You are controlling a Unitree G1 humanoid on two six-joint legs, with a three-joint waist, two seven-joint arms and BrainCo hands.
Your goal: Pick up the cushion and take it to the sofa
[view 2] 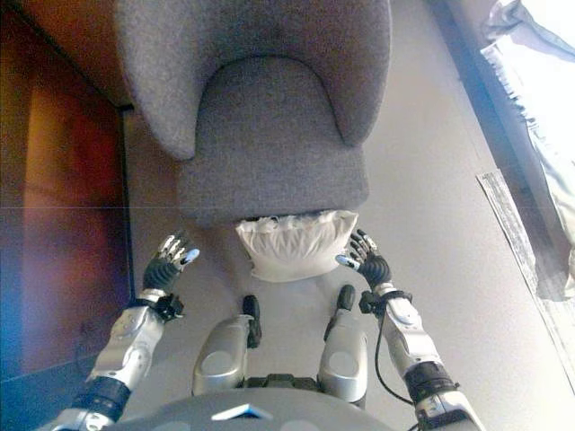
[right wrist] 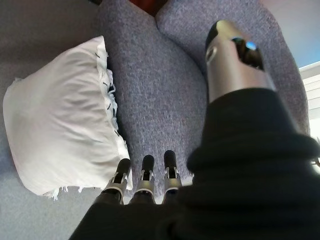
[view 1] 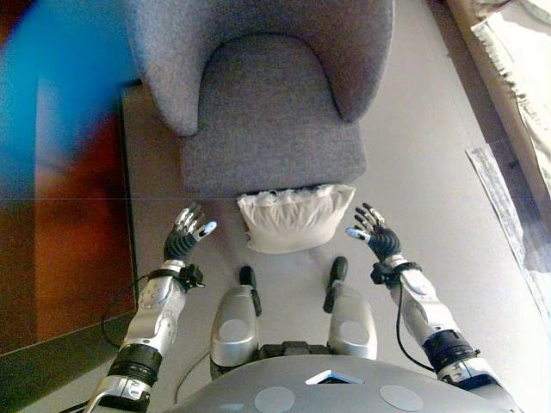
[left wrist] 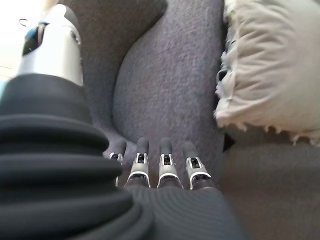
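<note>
Fingers (view 1: 191, 217) spread on left hand (view 1: 185, 238) and right hand (view 1: 377, 234), either side of white cushion (view 1: 294, 218) on floor (view 1: 430, 172), against grey armchair (view 1: 267, 112).

No legible text, label, number or sign anywhere. Plain woven fabric, without tag or print, on the grey upholstered armchair (view 1: 267, 95). Blank cloth on the white fringed cushion (view 1: 293, 219) leaning against the armchair's front edge. Nothing readable on the pale strip (view 1: 504, 202) lying on the floor right of the armchair.
</note>
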